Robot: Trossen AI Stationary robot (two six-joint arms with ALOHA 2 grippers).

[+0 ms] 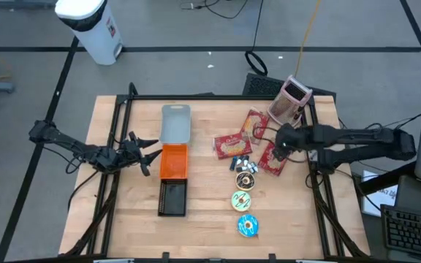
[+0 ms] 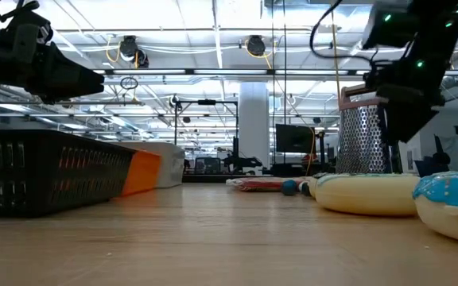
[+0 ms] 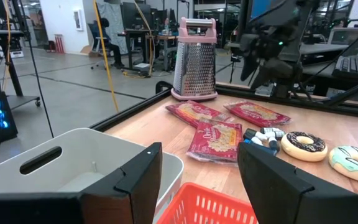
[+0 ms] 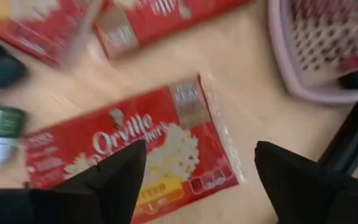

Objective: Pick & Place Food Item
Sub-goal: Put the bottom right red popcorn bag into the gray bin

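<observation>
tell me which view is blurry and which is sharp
Right wrist view: motion-smeared, the popcorn packet under the open right pincer streaky. Left wrist view: crisp, the grater sharp. Low view: the near donut soft. High view: even light, no glare.

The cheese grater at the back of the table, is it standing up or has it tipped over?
Upright. The grater stands on its pink base with the handle on top in the left wrist view, and the low view shows it vertical too.

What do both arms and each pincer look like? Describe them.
Both arms are dark, slim, jointed tubes with black cables alongside. The left pincer ends in two black pointed fingers with flat angular faces. The right pincer has a chunkier black head showing small green lights.
</observation>
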